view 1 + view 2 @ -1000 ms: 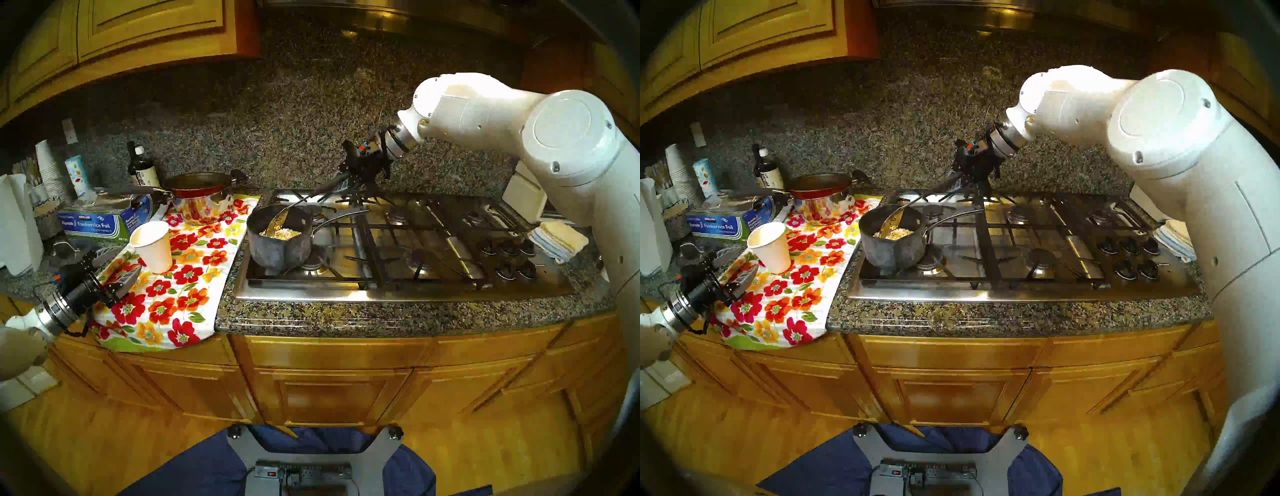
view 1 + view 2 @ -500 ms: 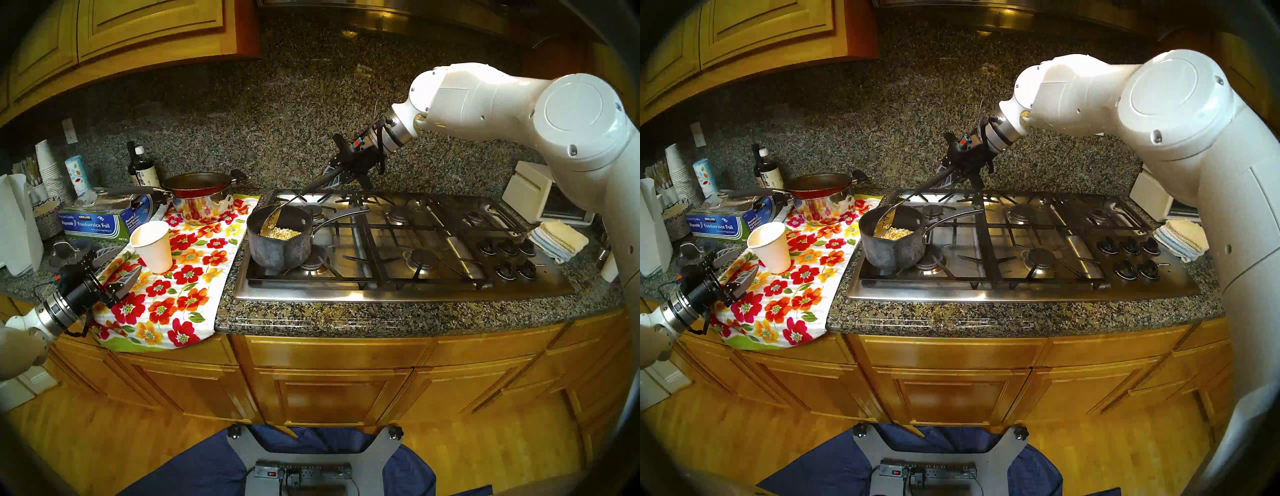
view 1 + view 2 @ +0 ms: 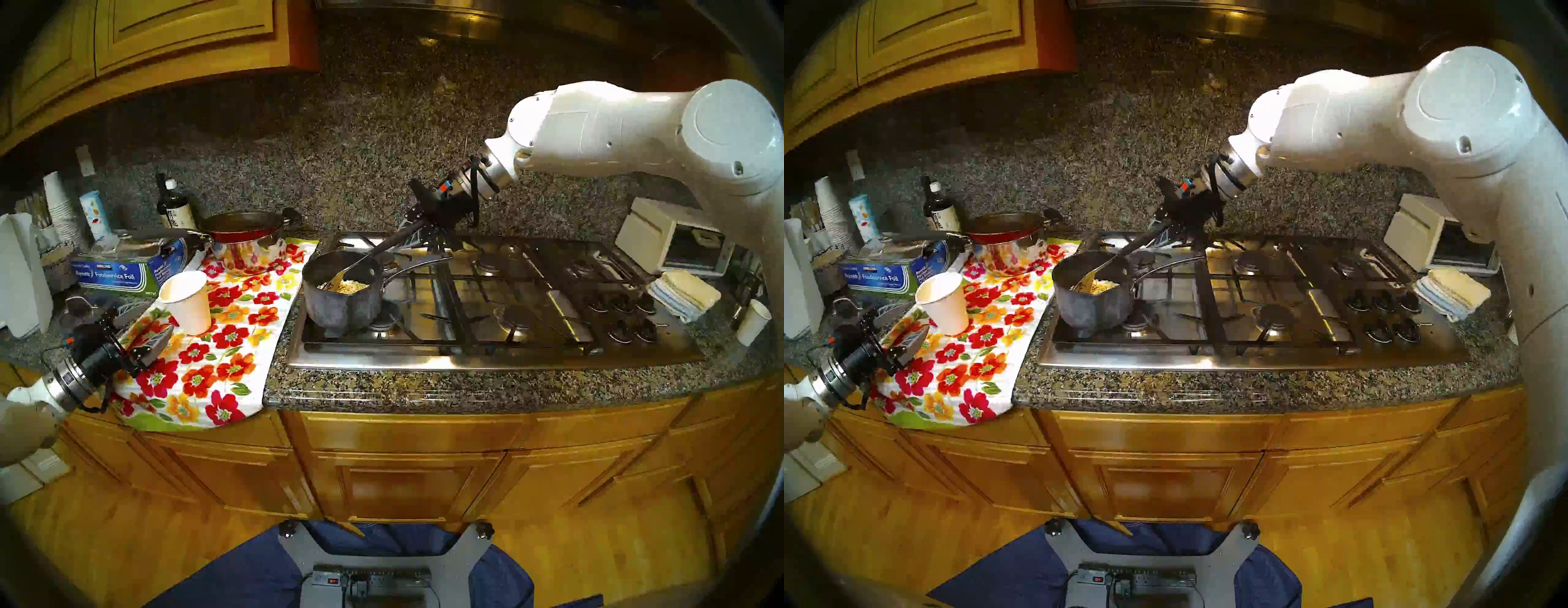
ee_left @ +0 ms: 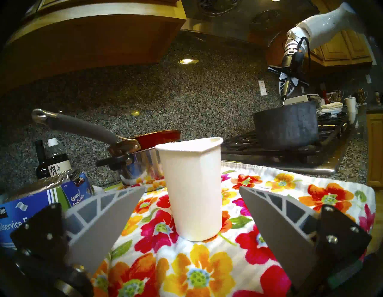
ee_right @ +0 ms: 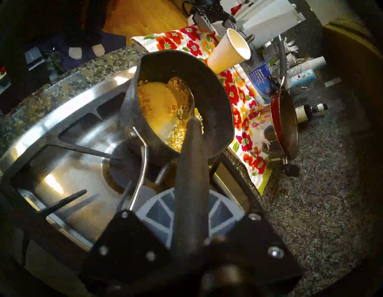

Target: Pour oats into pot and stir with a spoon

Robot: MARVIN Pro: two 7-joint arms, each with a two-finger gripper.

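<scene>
One stiff, light spoon (image 3: pixel 373 254) pinched at dark handle's far end by right gripper (image 3: pixel 418 227) fingers, bowl below and ahead, sunk in loose oats (image 3: pixel 345 286) inside pot (image 3: pixel 341 293); left gripper (image 4: pixel 186 224) fingers spread, holding nothing; slip likely, so worth gripping handle mid-length.

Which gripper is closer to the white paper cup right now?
Left. The left gripper stands open just short of the paper cup; the right gripper is over the stove, holding the spoon.
</scene>
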